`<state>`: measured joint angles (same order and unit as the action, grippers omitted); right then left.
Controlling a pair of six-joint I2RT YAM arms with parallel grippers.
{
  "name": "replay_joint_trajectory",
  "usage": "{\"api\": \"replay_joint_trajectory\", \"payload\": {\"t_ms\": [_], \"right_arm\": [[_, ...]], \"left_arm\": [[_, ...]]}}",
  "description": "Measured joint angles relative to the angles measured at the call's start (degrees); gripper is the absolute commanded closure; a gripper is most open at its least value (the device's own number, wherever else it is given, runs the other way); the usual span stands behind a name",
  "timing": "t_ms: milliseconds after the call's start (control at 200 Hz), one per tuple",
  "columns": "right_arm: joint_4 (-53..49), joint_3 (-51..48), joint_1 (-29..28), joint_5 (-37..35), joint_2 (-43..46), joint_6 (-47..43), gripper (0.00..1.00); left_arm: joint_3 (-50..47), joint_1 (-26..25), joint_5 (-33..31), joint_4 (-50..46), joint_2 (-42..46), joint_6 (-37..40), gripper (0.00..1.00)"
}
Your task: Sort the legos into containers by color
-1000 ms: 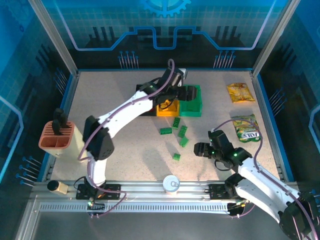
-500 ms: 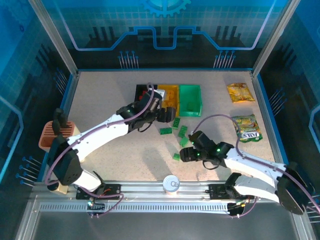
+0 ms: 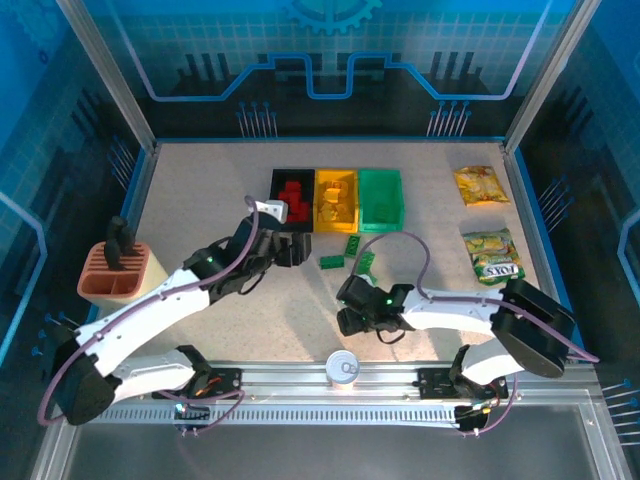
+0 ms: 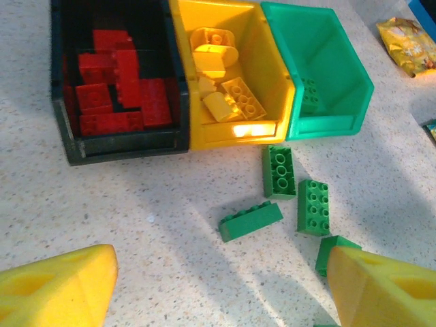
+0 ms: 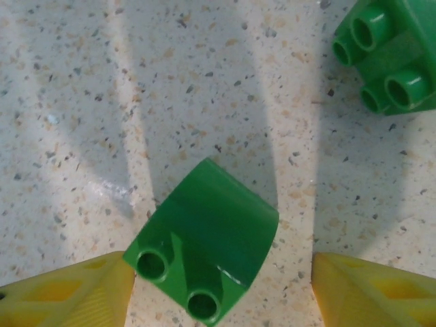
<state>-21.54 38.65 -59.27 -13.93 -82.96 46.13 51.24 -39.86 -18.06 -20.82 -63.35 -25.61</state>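
Three bins stand in a row: a black bin (image 3: 278, 200) (image 4: 122, 146) with red legos (image 4: 116, 88), a yellow bin (image 3: 336, 222) (image 4: 231, 133) with yellow legos (image 4: 221, 82), and a green bin (image 3: 381, 212) (image 4: 327, 126) with one green brick. Green legos (image 3: 331, 262) (image 4: 251, 221) lie loose in front of the bins. My left gripper (image 3: 292, 250) (image 4: 221, 293) hangs open above the table, short of them. My right gripper (image 3: 350, 318) (image 5: 221, 286) is open and low, with a curved green brick (image 5: 208, 238) lying between its fingers, close against the left finger (image 5: 75, 289).
Two snack packets (image 3: 480, 185) (image 3: 493, 255) lie at the right. A terracotta ridged holder (image 3: 113, 272) stands at the left edge. A round can (image 3: 342, 366) sits on the near rail. Another green brick (image 5: 388, 58) lies just beyond my right gripper.
My left arm has drawn back from over the bins toward the near left. My right arm has swung left and come down around a green brick.
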Motion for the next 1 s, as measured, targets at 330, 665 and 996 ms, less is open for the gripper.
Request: {"api": "replay_joint_trajectory", "payload": {"t_ms": [330,665,996], "right_arm": [[-6.75,10.36,-1.99,-5.57,-8.24,2.40,0.72],[-10.21,16.00,-2.47,-8.44,-7.45,-0.15,0.65],[-13.14,21.73,-1.64,-9.64,-8.24,-3.54,0.37]], "left_arm": [[-7.37,1.14,-1.95,-2.67,8.98,-1.75,0.18],[-12.35,1.14,-2.58,-5.22,14.12,-3.89,0.18],[-16.17,1.25,-2.75,-7.82,19.12,-6.03,0.19]]}}
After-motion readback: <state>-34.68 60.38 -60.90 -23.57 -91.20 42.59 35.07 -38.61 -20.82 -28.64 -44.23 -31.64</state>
